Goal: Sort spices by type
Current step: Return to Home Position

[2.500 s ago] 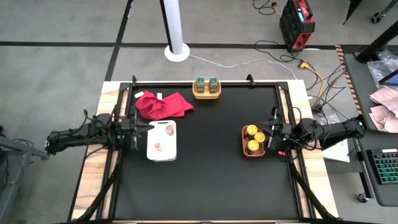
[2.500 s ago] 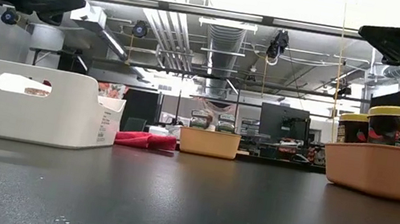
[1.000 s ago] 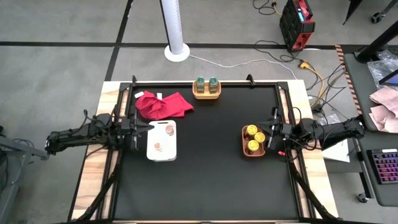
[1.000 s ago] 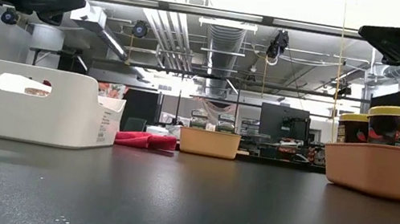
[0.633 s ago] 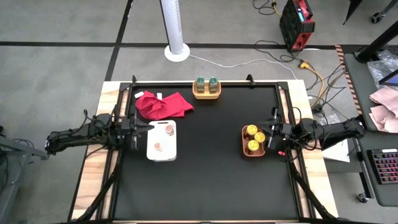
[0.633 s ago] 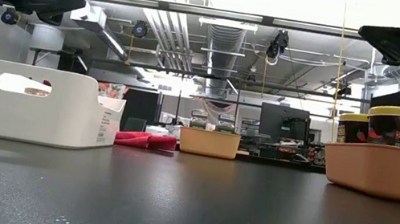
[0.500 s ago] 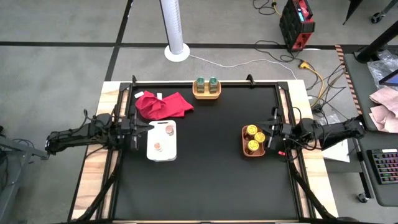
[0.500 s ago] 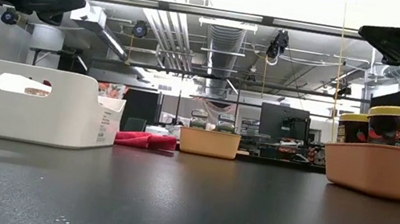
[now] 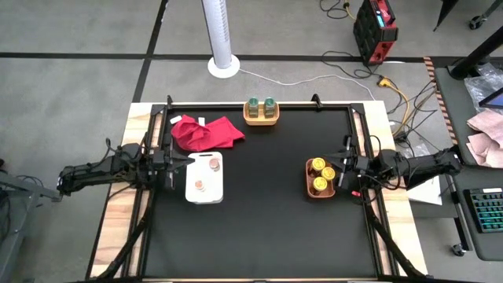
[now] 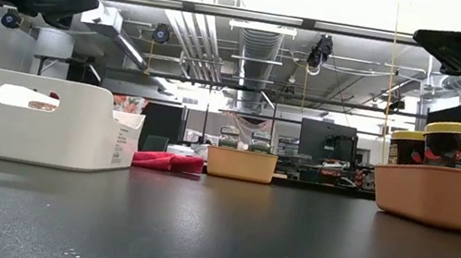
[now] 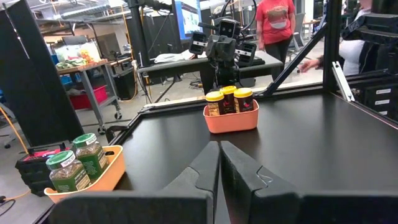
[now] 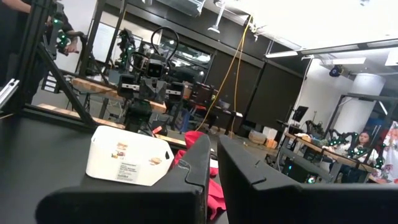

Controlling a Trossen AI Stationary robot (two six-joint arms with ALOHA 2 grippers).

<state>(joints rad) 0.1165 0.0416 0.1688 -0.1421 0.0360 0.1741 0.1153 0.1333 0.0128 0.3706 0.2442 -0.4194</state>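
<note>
Two green-lidded jars (image 9: 261,105) stand in the yellow tray (image 9: 261,119) at the table's far edge; they also show in the left wrist view (image 11: 78,163). Three yellow jars (image 9: 321,176) stand in the orange tray (image 9: 309,179) at the right. Two pinkish-brown jars (image 9: 206,174) sit in the white tray (image 9: 192,189) at the left. My left gripper (image 9: 174,167) hovers shut and empty beside the white tray's left side. My right gripper (image 9: 344,170) hovers shut and empty just right of the orange tray.
A red cloth (image 9: 206,132) lies at the far left, behind the white tray. The black tabletop (image 9: 259,220) stretches between the trays. A white pole (image 9: 222,39) stands beyond the far edge. People show in the room behind, one in a red shirt (image 11: 276,22).
</note>
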